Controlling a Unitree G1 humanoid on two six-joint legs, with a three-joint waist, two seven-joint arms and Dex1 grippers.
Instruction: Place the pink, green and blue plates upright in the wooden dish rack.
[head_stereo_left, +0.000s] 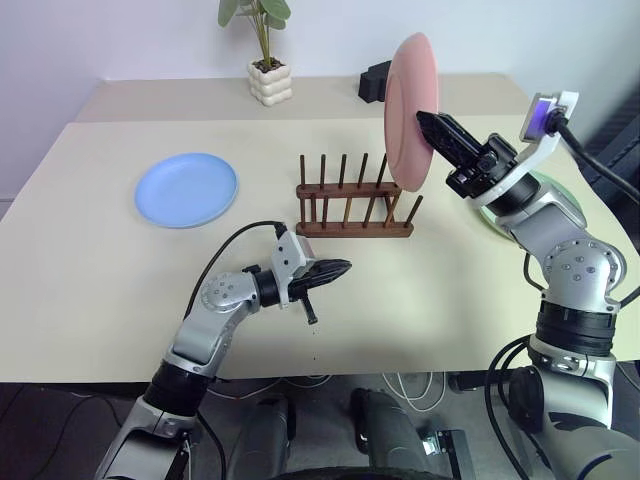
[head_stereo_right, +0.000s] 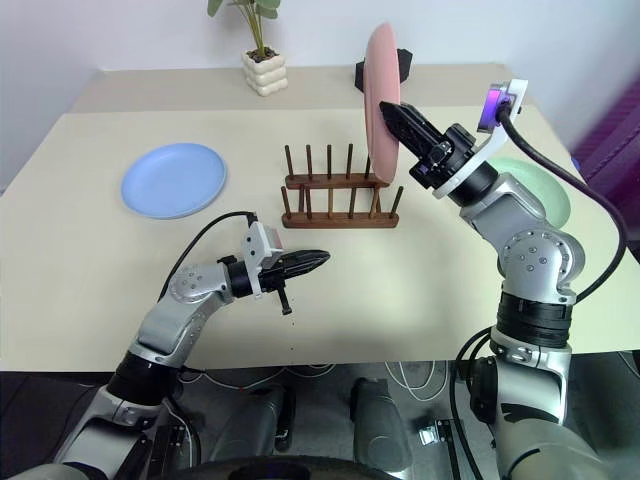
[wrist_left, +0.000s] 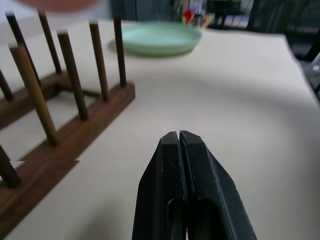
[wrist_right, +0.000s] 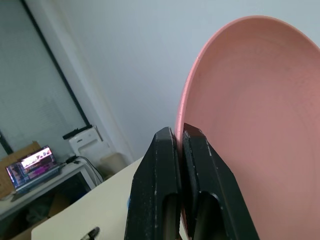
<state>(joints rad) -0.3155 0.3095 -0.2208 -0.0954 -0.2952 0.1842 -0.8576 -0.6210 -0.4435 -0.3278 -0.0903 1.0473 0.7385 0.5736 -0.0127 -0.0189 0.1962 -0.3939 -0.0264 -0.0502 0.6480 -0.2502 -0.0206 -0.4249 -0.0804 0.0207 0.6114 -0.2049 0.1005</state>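
Pink plate (head_stereo_left: 409, 110) is held upright on its rim by the right claw (head_stereo_left: 428, 124), above the rack's (head_stereo_left: 352, 214) right end, at 3 o'clock. Left claw (head_stereo_left: 338, 268) hovers closed and empty at the rack's 6 o'clock. Blue plate (head_stereo_left: 187, 189) lies flat at 9 o'clock, green plate (head_stereo_right: 535, 190) beyond 3 o'clock. Next, by my judgement: lower the rim between pegs.

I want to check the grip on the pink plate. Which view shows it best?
The right wrist view: the right gripper pinches the rim of the pink plate close up. Both head views show the whole plate upright, held in the air above the rack. The left wrist view catches just a pink blur.
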